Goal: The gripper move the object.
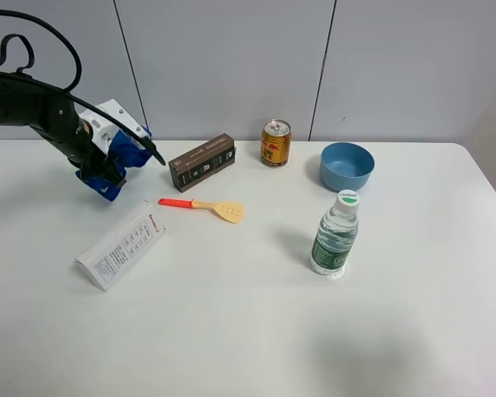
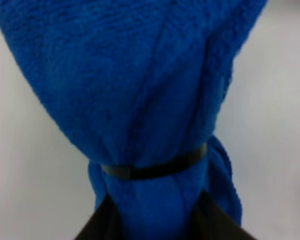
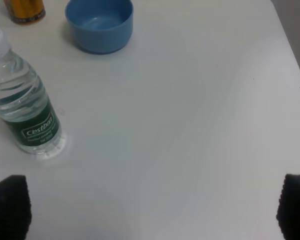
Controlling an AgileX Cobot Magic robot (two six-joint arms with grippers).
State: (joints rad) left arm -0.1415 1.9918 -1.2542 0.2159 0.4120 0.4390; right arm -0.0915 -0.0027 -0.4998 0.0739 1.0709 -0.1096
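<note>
My left gripper (image 1: 107, 172) is shut on a blue cloth (image 1: 118, 157) and holds it just above the white table (image 1: 231, 331) at the far left. In the left wrist view the cloth (image 2: 140, 85) fills the frame, bunched and cinched by a thin black band (image 2: 155, 169), with the dark fingers (image 2: 97, 225) at its base. My right gripper (image 3: 150, 210) is open and empty over bare table. Its black fingertips (image 3: 10, 205) show at the frame's corners. It is out of the exterior view.
A white carton (image 1: 121, 246) lies in front of the left gripper. A red-handled spatula (image 1: 207, 207), a brown box (image 1: 202, 162), a gold can (image 1: 275, 142), a blue bowl (image 1: 346, 165) and a water bottle (image 1: 335, 234) stand across the middle and back.
</note>
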